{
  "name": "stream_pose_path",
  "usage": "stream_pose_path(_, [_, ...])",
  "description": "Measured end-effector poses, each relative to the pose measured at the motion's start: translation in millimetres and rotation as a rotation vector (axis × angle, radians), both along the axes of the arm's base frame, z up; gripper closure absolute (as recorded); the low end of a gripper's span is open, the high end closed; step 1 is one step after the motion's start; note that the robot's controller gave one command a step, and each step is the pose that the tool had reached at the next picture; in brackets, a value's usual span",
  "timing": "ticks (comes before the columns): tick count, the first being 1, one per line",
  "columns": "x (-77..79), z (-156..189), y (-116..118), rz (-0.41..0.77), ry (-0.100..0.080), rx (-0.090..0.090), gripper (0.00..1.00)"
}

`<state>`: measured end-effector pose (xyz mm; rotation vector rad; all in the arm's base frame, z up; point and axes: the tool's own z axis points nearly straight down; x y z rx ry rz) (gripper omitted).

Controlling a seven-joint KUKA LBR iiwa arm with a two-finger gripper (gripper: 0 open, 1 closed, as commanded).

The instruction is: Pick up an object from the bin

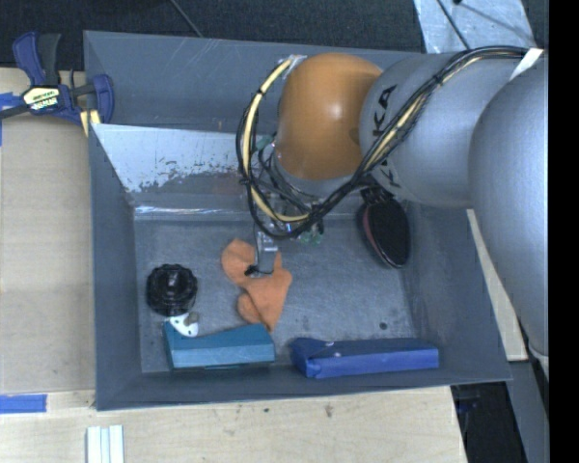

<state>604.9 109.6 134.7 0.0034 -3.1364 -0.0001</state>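
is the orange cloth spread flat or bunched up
Bunched up: the orange cloth lies in uneven lumps and folds, not flat, with the gripper down at its middle.

We count five things in the bin [111, 278]: one orange soft lump [268, 297], one black round knob [171, 289] at nine o'clock, one black oval piece [386, 231] at two o'clock. At six o'clock we count one pale blue block [222, 347] and one dark blue bar [367, 358].

The gripper [265, 261] is low over an orange soft thing [267, 299] in the middle of the bin [116, 287]. A black knob [171, 289] and two blue blocks [220, 346] [365, 358] lie near.
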Motion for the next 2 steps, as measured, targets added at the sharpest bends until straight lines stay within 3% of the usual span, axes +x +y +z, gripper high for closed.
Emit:
stream_pose_path(1, [1.7, 5, 0, -0.002, -0.008, 0.001, 0.0])
stream_pose_path(2, [-13.5, -31, -13, 0.066, -0.013, 0.001, 0.0])
